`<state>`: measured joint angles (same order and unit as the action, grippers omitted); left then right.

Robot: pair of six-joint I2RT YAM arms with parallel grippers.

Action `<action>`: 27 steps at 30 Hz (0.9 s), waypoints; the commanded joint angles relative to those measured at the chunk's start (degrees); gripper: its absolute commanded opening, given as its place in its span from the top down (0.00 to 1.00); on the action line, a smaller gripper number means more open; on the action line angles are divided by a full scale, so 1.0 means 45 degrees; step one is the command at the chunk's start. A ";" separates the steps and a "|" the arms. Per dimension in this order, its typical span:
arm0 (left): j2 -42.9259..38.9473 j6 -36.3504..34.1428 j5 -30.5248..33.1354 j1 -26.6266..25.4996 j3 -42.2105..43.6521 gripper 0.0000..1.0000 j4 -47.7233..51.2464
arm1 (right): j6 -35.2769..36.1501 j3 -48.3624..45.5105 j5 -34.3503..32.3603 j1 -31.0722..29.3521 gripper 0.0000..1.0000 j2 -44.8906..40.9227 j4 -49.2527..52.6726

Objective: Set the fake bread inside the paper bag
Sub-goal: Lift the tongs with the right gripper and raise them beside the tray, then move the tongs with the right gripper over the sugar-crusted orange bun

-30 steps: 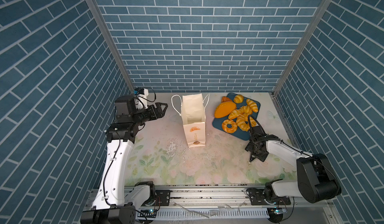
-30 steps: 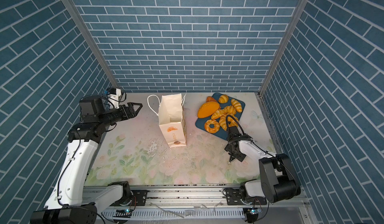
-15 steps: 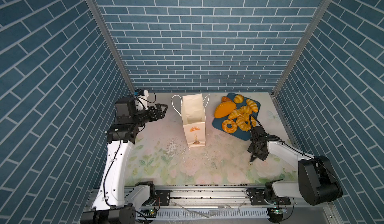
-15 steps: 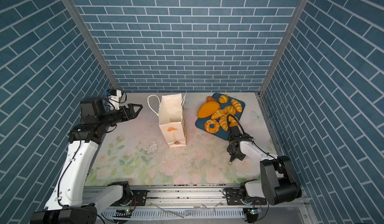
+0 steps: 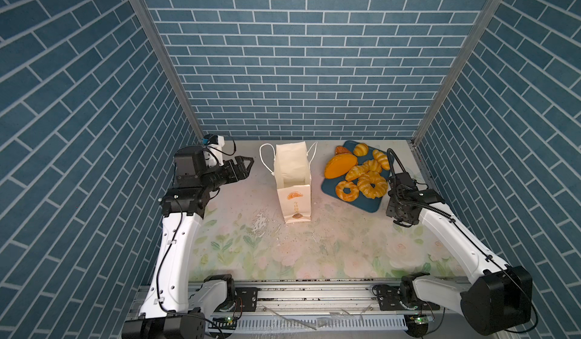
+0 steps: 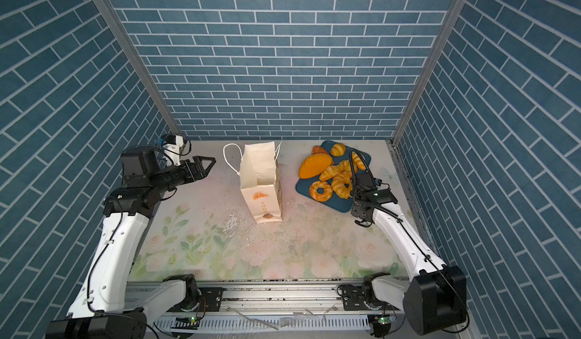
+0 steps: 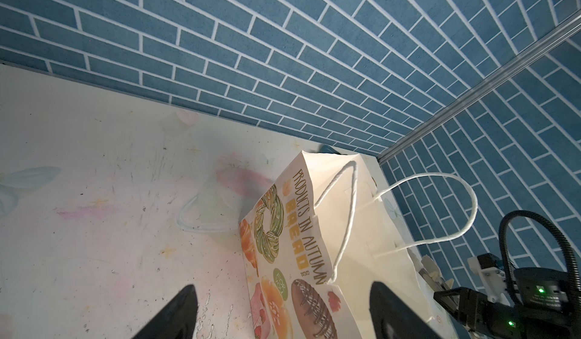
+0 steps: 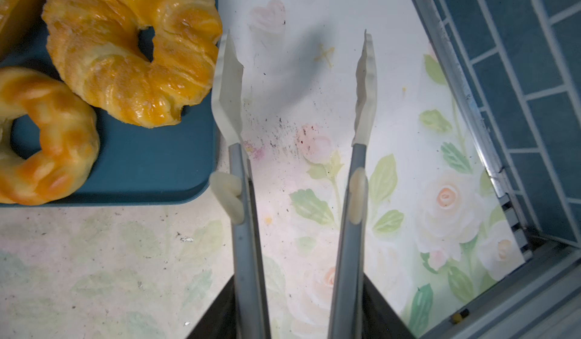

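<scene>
Nearest the front, at the lower right of the table in both top views, the right gripper (image 8: 298,318) is clamped on a pair of thin grey metal tongs (image 8: 243,227) with translucent white tips. The tongs themselves stand spread, with nothing between the tips.

Just beyond, up and to the left of that claw in a top view, lies the fake bread (image 5: 361,174), a heap of glossy golden-orange toy pastries on a dark blue rectangular tray (image 5: 367,205). None of it is in the bag yet.

In the right wrist view the tongs run lengthwise alongside the tray's edge, over bare table. One tip sits just beside a twisted ring doughnut (image 8: 132,48); whether they touch I cannot tell. So the bread lies off to the side of the tongs, not ahead of them. I judge that a sideways shift over the tray must come before any pinch. This arm is much the nearer to the bread.

Left of the tray, at mid-table, the tall cream-white paper bag (image 5: 294,193) with cord handles stands upright, mouth open, its long side running front to back. Further left, the left gripper (image 5: 248,167) hangs with jaws spread wide and empty, pointing at the bag.

The tabletop (image 5: 314,252) is a pale floral print, scuffed and speckled. Blue brick-pattern walls (image 5: 298,70) close it in on three sides, with metal posts (image 5: 164,61) at the far corners.
</scene>
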<state>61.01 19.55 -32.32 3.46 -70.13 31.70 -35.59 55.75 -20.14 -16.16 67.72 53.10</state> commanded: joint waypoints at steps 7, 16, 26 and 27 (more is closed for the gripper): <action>0.0045 0.0174 -0.0104 0.0070 -0.0056 0.13 -0.0346 | 0.1790 0.2063 -0.0720 0.0033 0.44 -0.0973 0.1735; 0.0119 0.0220 -0.0084 0.0077 -0.0312 0.13 -0.0327 | 0.3249 0.4372 0.1178 -0.0001 0.45 -0.0738 0.1840; -0.0042 0.0539 0.0033 0.0070 -0.0115 0.13 -0.0537 | 0.3267 0.6868 0.2648 -0.1226 0.45 0.2186 0.1130; -0.0088 0.0575 0.0057 0.0070 -0.0093 0.13 -0.0503 | 0.3316 0.7220 0.2700 -0.1357 0.45 0.2621 0.1120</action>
<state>61.45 21.58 -32.38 3.46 -70.15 30.89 -22.37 84.60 -9.72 -20.80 76.27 60.07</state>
